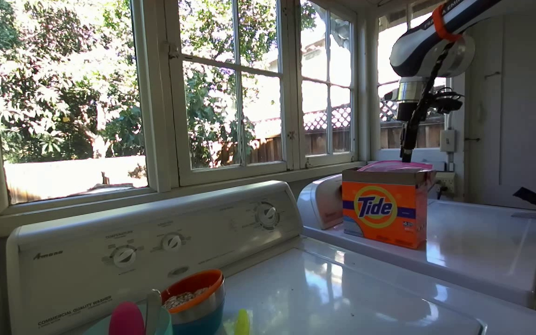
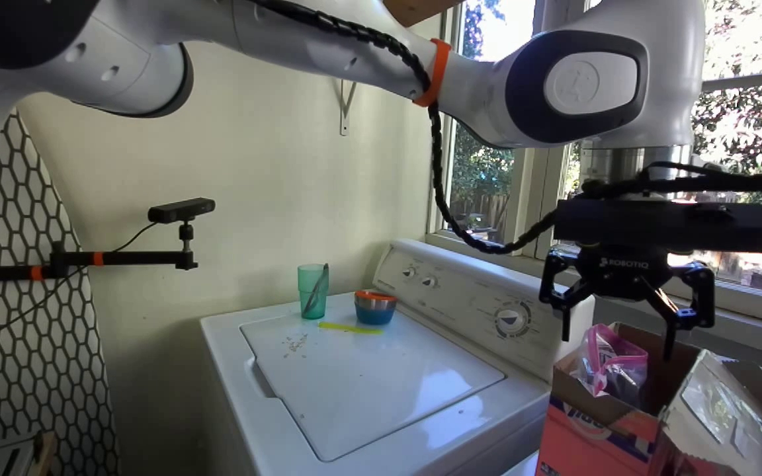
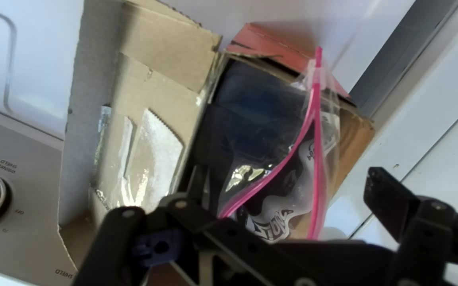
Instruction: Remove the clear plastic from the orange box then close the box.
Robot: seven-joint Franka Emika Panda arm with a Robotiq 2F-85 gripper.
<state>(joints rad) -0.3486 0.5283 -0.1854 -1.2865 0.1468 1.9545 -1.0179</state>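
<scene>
- Your end effector points down over the box, its fingers wide apart.
- In the wrist view you see the bag between those fingers; you cannot tell whether they touch it.
- The bag sits in the box, its pink edge above the rim.
- The box is upright on the white tabletop, its flap folded open.
- A cup and a bowl stand on the washer.
</scene>
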